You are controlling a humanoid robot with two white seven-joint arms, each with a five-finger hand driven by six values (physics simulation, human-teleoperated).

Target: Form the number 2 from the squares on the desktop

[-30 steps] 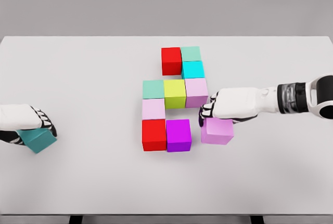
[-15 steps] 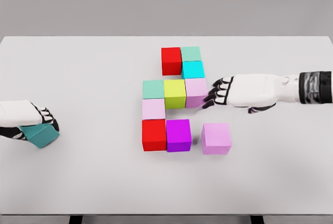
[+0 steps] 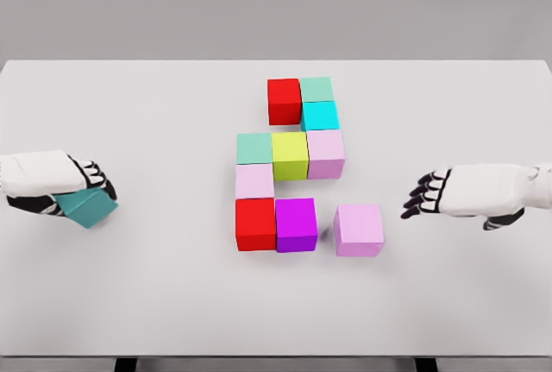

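Several coloured cubes form a block figure mid-table: red [image 3: 284, 100], mint [image 3: 316, 89] and cyan [image 3: 320, 115] on top, then green [image 3: 254, 148], yellow [image 3: 290, 154] and pale pink [image 3: 325, 154], a light pink [image 3: 254, 180] under the green, and red [image 3: 255, 223] with purple [image 3: 296, 223] at the bottom. A lilac cube [image 3: 359, 230] lies alone a small gap to the right of the purple one. My left hand [image 3: 86, 191] is shut on a teal cube [image 3: 85, 206], held tilted at the far left. My right hand [image 3: 423, 195] hangs open, right of the lilac cube and apart from it.
The white table [image 3: 172, 303] spans the whole view, with its front edge near the bottom. Bare surface lies between the left hand and the figure.
My right hand let go of the lilac cube, rose, then drew back to the right. My left hand carried the teal cube a little right and upward.
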